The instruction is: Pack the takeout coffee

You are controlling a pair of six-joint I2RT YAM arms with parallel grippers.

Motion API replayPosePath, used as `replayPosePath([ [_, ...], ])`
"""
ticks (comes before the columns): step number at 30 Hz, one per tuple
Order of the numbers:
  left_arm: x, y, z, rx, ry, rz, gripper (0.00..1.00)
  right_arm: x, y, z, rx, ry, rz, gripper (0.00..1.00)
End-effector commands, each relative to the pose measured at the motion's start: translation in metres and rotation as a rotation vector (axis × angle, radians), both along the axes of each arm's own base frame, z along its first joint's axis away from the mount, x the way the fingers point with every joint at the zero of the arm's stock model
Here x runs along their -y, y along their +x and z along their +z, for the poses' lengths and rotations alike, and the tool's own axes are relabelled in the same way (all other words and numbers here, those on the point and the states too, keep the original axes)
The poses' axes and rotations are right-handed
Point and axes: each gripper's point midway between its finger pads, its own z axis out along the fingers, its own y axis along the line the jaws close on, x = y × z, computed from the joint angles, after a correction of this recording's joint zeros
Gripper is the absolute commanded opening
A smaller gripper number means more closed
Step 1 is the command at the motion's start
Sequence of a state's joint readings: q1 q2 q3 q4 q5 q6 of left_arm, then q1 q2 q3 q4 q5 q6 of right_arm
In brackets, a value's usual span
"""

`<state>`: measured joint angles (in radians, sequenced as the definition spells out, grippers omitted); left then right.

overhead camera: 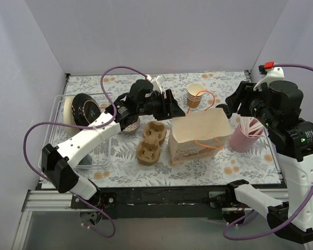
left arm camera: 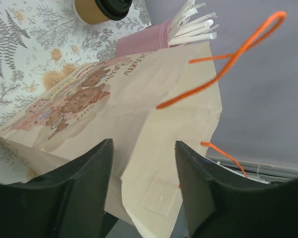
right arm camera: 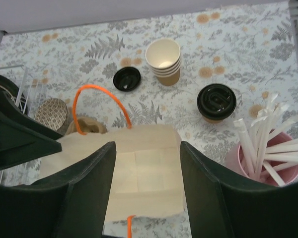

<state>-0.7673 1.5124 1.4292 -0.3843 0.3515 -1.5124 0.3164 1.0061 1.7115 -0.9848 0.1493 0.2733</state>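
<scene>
The takeout coffee (right arm camera: 216, 102), a tan paper cup with a black lid, stands on the floral table between the cup stack and the pink straw holder. It also shows at the top of the left wrist view (left arm camera: 103, 9). In the top view the right arm partly hides it. The paper bag (overhead camera: 198, 135) with orange handles stands open in the middle. My left gripper (left arm camera: 143, 144) is open, its fingers either side of the bag's rim without pinching it. My right gripper (right arm camera: 147, 145) hovers open above the bag's mouth, empty.
A stack of lidless cups (overhead camera: 195, 95) stands behind the bag and a pink holder of straws (overhead camera: 244, 136) to its right. A brown pulp carrier (overhead camera: 150, 141) lies left of the bag. A loose black lid (right arm camera: 126, 78), a small patterned bowl (right arm camera: 52, 111) and a wire rack (overhead camera: 60, 104) lie left.
</scene>
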Motion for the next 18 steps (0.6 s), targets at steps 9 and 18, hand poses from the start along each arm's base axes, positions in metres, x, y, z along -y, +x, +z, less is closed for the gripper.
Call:
replayPosePath([
  [9, -0.111, -0.005, 0.005, 0.179, 0.373, 0.25, 0.72, -0.02, -0.009, -0.036, -0.106, 0.071, 0.075, 0.6],
  [18, -0.153, 0.006, -0.023, -0.282, 0.374, 0.801, 0.53, -0.027, -0.005, -0.043, -0.172, 0.093, 0.078, 0.57],
])
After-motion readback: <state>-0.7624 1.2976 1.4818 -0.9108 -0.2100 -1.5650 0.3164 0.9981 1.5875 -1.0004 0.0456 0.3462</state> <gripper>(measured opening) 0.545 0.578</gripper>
